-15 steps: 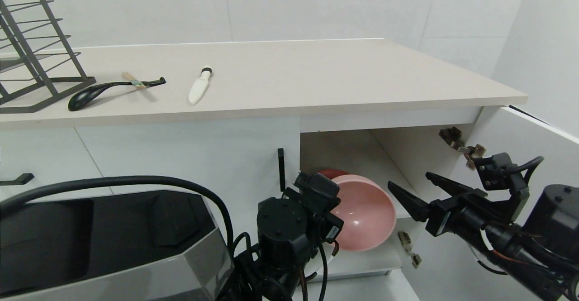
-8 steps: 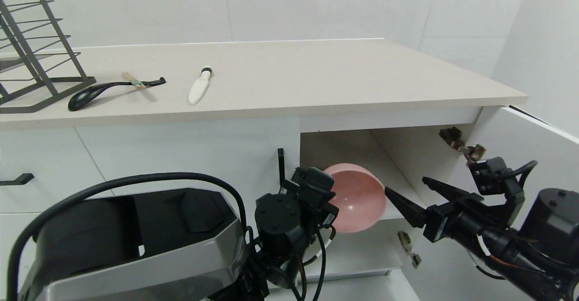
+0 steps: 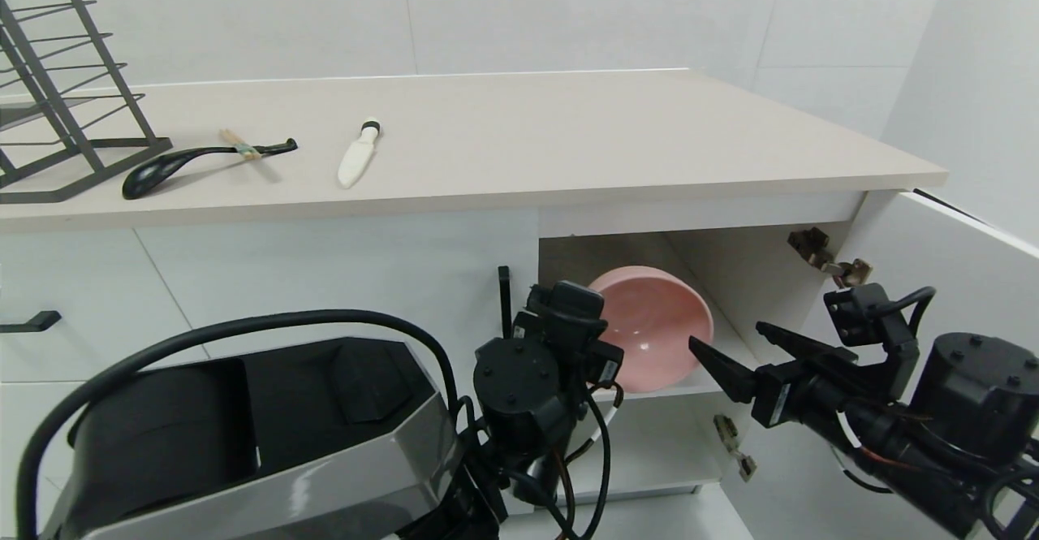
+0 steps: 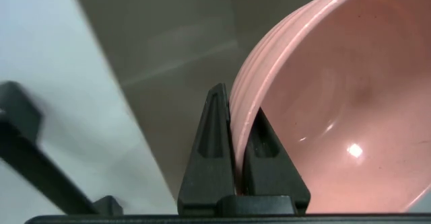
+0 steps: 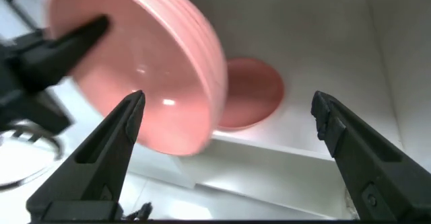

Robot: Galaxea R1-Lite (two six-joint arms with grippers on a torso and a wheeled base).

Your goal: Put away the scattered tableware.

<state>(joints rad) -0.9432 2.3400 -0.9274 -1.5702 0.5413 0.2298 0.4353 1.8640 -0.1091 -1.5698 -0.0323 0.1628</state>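
pink bowl (image 3: 653, 325) at lower centre of the head frame, tilted in the open cabinet (image 3: 584, 256) mouth. left gripper (image 4: 237, 116) jaws are clamped on its rim, likely to slide it onto the shelf. right gripper (image 3: 728, 335) jaws wide apart, lower right. cabinet shelf holds a red dish (image 5: 259, 89). spoon (image 3: 162, 168) and knife (image 3: 357, 158) lie upper left on the counter (image 3: 568, 134).

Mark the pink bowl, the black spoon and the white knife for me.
pink bowl (image 3: 659, 325), head view, on its inner wall.
black spoon (image 3: 144, 180), head view, on its scoop end.
white knife (image 3: 354, 165), head view, on its wide white end.
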